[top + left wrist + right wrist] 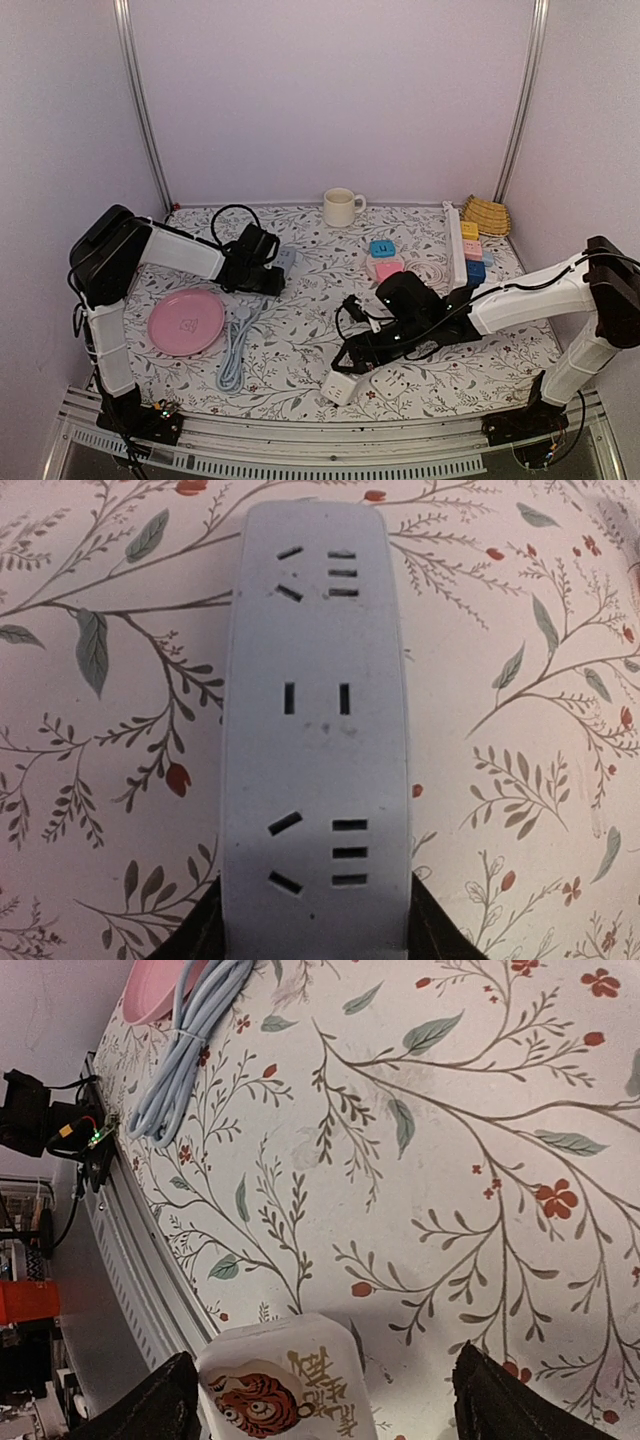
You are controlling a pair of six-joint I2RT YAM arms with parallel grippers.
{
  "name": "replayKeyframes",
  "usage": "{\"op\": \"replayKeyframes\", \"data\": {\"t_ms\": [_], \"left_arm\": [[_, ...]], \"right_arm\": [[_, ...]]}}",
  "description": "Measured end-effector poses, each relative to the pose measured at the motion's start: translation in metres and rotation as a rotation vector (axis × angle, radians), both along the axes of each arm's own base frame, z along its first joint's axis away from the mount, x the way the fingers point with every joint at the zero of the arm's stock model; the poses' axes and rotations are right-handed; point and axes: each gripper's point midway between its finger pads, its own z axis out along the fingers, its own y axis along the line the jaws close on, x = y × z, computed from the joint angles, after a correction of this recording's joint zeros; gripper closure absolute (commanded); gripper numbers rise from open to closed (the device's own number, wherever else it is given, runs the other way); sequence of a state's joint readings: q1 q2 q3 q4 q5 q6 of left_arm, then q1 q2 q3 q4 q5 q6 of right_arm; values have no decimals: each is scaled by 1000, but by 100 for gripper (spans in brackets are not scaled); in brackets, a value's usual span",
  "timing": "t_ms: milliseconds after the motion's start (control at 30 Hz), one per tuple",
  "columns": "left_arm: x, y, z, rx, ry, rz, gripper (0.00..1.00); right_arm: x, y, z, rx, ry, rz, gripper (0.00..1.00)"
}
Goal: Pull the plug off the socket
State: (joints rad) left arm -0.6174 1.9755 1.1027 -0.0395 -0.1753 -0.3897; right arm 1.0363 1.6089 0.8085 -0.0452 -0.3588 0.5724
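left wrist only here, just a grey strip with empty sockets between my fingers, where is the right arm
Observer: Away from your grey strip, by the near edge of the table. The right gripper is low over a white block with a tiger picture.
Operator: is it holding that block
Observer: No. Its jaws stand wide, with a clear gap between the block and one finger.

Lighting even, diffuse, slight pink cast. Soft shadow on desk (300, 330) under right end effector (352, 372). Wrist views sharp; fingers (140, 1410) at frame bottom dark, blurred.
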Motion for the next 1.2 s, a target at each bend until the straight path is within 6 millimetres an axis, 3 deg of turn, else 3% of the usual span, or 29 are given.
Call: {"op": "replayKeyframes", "data": {"t_ms": [200, 367, 533, 633, 767, 967, 1200], "left_arm": [[1, 2, 1, 8, 12, -3, 68], [3, 8, 1, 22, 20, -1, 59], [7, 10, 5, 34, 22, -5, 47], [14, 6, 13, 33, 7, -13, 30], [27, -2, 32, 13, -36, -18, 16], [31, -4, 46, -1, -56, -17, 14], [13, 8, 89, -46, -116, -9, 13]], "right_arm": [[20, -18, 6, -93, -87, -75, 10], [25, -29, 11, -131, -131, -100, 10], [11, -22, 19, -128, -165, -47, 13], [-5, -9, 27, -107, -182, 10, 20], [-18, -1, 29, -99, -188, 55, 28], [-18, -5, 9, -156, -170, 59, 42], [-7, -20, -2, -190, -154, 22, 49]]}}
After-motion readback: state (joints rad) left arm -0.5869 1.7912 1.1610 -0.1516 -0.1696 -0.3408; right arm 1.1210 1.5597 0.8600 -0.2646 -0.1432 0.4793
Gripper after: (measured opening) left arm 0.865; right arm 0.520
